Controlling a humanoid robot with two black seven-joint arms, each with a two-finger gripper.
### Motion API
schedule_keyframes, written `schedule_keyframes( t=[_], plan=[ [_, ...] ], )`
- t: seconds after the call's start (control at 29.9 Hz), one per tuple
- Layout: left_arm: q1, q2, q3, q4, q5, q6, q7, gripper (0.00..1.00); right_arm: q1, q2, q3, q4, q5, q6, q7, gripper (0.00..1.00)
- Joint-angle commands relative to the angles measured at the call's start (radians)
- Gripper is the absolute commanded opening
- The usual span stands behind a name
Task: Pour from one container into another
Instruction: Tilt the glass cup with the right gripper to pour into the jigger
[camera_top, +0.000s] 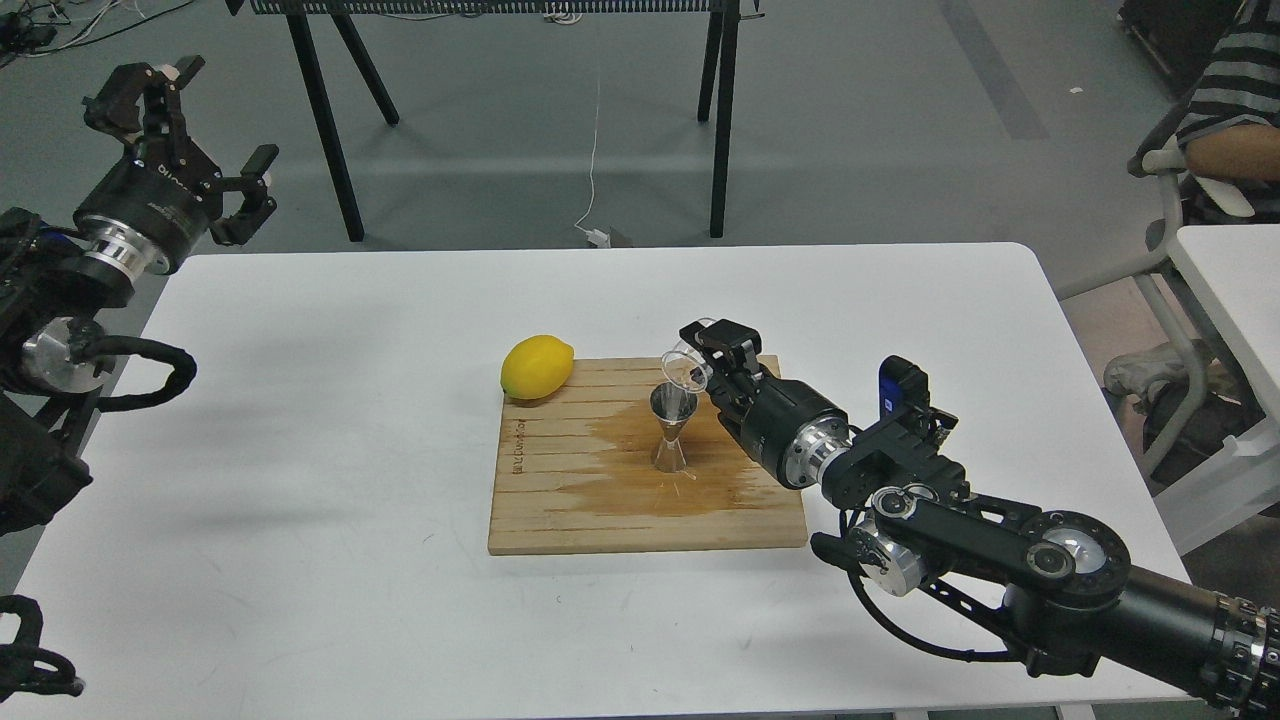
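The steel jigger (672, 428) stands upright near the middle of the wooden board (560, 510), on a dark wet patch. Just above its rim the small clear glass cup (684, 364) is tipped over, mouth towards the left and down. My right gripper (708, 352) is shut on the glass cup, its arm reaching in from the lower right. My left gripper (195, 130) hangs open far off at the upper left, past the table's corner, holding nothing.
A yellow lemon (537, 367) lies at the board's back left corner. The white table (300, 420) carries the board. Black trestle legs (330, 110) stand on the floor behind. A second white table (1235, 290) and a seated person (1235, 130) are at the right.
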Motion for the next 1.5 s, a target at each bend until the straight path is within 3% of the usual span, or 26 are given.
schedule_keyframes(
  t=[0.0, 1.47],
  plan=[
    [0.0, 0.005, 0.0, 0.0, 0.0, 0.0, 0.0, 0.99, 0.007, 0.001, -0.004, -0.007, 0.0, 0.0, 0.0, 0.34],
    [-0.017, 0.023, 0.0, 0.0, -0.001, 0.0, -0.002, 0.99, 0.129, 0.001, -0.173, -0.034, -0.078, 0.001, 0.011, 0.35]
  ],
)
